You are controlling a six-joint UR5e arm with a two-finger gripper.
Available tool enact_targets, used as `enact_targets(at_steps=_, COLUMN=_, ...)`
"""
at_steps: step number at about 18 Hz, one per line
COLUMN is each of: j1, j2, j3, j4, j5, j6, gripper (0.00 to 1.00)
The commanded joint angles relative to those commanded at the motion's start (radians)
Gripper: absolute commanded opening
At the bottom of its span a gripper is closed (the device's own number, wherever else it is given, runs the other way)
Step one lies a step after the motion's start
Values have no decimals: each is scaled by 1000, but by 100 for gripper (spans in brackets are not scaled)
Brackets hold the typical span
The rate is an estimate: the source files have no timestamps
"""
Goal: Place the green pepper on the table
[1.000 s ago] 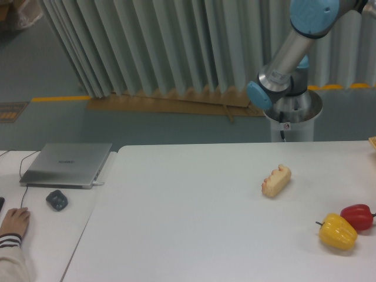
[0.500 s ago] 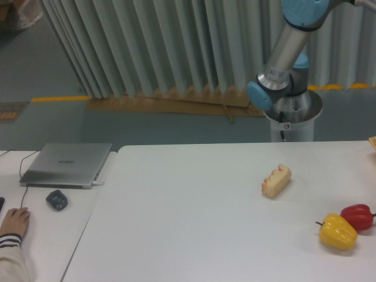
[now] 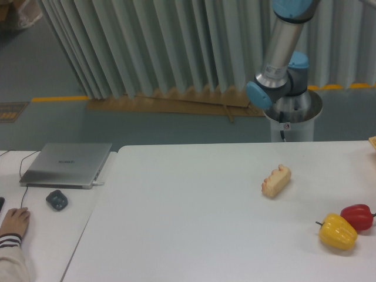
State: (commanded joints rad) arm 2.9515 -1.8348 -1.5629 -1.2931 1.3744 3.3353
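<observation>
The green pepper does not show anywhere in this view. The large white table [image 3: 188, 223] fills the lower right of the frame. Only the lower links of the arm [image 3: 279, 59] and its base [image 3: 292, 114] show behind the table's far edge; the arm rises out of the top of the frame. The gripper is out of view.
A yellow bell pepper [image 3: 338, 231] and a red bell pepper [image 3: 358, 216] lie near the table's right edge. A pale bread-like piece [image 3: 276, 180] lies right of centre. On the smaller left desk are a laptop [image 3: 67, 164], a mouse [image 3: 57, 200] and a person's hand [image 3: 14, 222].
The arm's upper link has swung to the left and stands more upright, with its top joint leaving the frame. Nothing on the table has moved.
</observation>
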Motion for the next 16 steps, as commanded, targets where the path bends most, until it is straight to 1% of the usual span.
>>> enact_targets(at_steps=4, j1=-34, j2=51, j3=-60, j4=-9, j5=-2, j6=-123, gripper=64)
enact_targets(at_steps=6, j1=-66, j2=58, j3=-66, j4=-14, j5=-2, j6=-184, gripper=63)
enact_targets(at_steps=8, j1=-84, j2=80, j3=-78, j4=-14, j5=0, j6=-227, gripper=63)
enact_targets(at_steps=12, j1=-156, j2=97, j3=-97, j4=-14, j5=5, j6=-362, gripper=63)
enact_targets(at_steps=15, j1=-221, j2=106, j3=-108, j4=-8, j5=26, j6=-495, gripper=63)
enact_targets(at_steps=16, j1=-238, j2=111, j3=-108, j4=-9, j5=50, j6=-538, gripper=62)
